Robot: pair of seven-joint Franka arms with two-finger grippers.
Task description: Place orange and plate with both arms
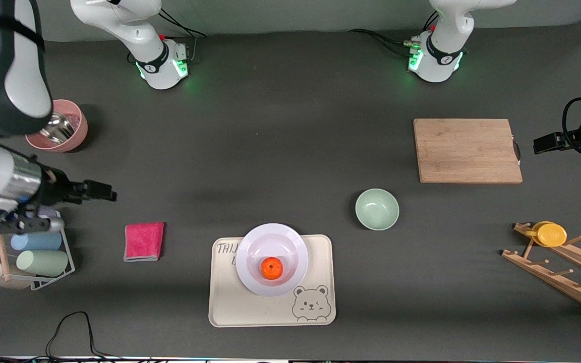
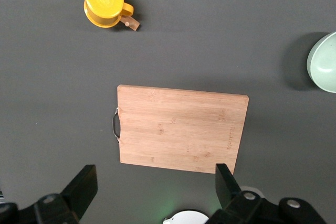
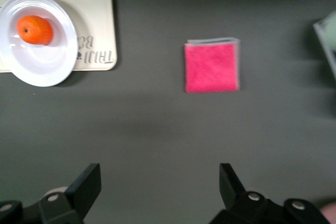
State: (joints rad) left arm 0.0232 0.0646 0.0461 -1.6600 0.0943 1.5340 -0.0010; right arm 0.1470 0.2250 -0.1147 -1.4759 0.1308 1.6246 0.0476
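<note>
1. Nearest the front camera sits the cream tray (image 1: 250,307) with its bear drawing, and the plate (image 1: 272,258) rests on it, its rim hanging a little over the tray's farther edge.
2. The orange (image 1: 272,268) lies in the plate's well, touched by neither arm.
3. Beside the tray, toward the right arm's end, there's a folded pink cloth (image 1: 143,241); toward the left arm's end, a mint-green bowl (image 1: 376,209), slightly farther back.
4. The right gripper (image 3: 157,192) hovers over bare table near the cloth, fingers spread wide, holding nothing.
5. The left gripper (image 2: 155,190) hangs by the wooden cutting board (image 1: 467,150), fingers likewise wide apart and empty.
6. A yellow cup (image 1: 551,234) hangs on the wooden rack (image 1: 563,269) at the left arm's end.
</note>
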